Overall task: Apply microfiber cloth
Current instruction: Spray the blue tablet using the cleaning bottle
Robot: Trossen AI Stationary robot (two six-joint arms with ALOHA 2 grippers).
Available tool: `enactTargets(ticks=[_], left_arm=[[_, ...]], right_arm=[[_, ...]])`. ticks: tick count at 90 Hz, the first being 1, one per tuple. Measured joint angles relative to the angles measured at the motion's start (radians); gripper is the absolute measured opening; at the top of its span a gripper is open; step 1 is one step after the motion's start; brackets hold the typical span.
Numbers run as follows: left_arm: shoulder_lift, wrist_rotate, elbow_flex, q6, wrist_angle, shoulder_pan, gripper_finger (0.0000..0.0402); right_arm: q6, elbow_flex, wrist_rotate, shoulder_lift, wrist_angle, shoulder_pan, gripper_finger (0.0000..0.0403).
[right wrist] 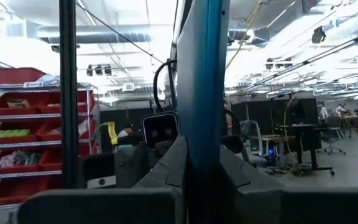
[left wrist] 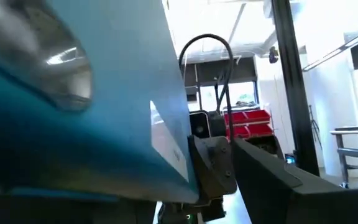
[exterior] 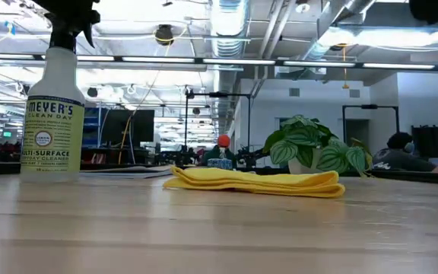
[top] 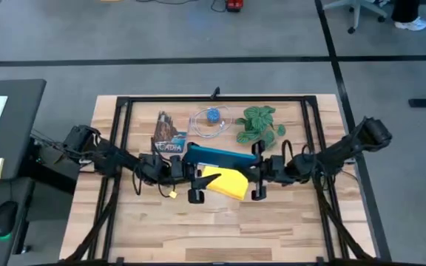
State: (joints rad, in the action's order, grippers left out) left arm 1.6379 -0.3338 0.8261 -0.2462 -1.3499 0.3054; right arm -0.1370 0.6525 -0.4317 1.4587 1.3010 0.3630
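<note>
Squarely between both end effectors, microfiber cloth [top: 225, 183].

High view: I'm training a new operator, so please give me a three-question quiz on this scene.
1. True or false: the cloth lies flat on the table.
2. What does the right pincer hold? A cloth; B tablet; C plant.
3. Fill in: in the low view, the bottle stands to the ___ of the cloth.
Key: 1 true; 2 B; 3 left.
</note>
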Motion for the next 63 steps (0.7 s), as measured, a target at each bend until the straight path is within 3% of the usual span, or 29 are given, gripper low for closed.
enactTargets(ticks=[12,27,36,49,63], left_arm=[[-0.001,-0.056,0.001,-0.015,-0.008,0.008,0.0135],[-0.015,-0.098,0.002,-0.076,0.011,0.043,0.0023],[-0.057,-0.162,0.002,-0.112,0.086,0.07,0.0014],[-0.184,-0.226,0.025,-0.109,0.384,0.093,0.0006],[-0.306,-0.351,0.155,-0.083,0.767,0.124,0.0004]], right_arm=[[0.005,0.0,-0.005,0.003,-0.012,0.0,0.0016],[-0.003,-0.001,0.017,0.003,-0.028,0.002,0.0022],[-0.007,0.0,0.018,0.003,-0.068,0.0,0.0037],[-0.004,0.002,-0.003,0.002,-0.132,-0.014,0.0067],[0.026,-0.001,-0.018,0.003,-0.24,-0.033,0.0116]])
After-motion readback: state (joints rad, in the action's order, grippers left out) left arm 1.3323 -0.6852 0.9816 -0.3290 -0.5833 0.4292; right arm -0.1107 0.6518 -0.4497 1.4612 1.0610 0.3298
